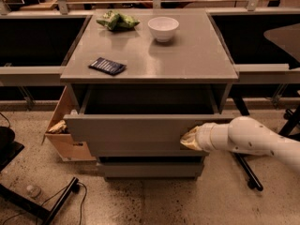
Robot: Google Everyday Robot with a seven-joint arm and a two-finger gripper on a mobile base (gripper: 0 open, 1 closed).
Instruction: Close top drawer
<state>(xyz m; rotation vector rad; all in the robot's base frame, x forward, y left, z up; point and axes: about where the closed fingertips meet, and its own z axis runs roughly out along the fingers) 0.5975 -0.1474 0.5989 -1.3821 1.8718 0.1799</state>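
The top drawer [131, 132] of the grey cabinet [187, 55] stands pulled out, its plain grey front toward me and its dark inside showing. My gripper [187, 138], on a white arm coming in from the right, is against the right part of the drawer front, touching it. It holds nothing that I can see.
On the cabinet top are a white bowl [163, 28], a green bag [116, 20] and a dark packet [108, 65]. A lower grey drawer front [150, 168] sits below. A light wooden box [65, 139] with wrappers stands at the left. A black stand and cable [56, 205] lie on the floor, and a chair base [248, 172] is at the right.
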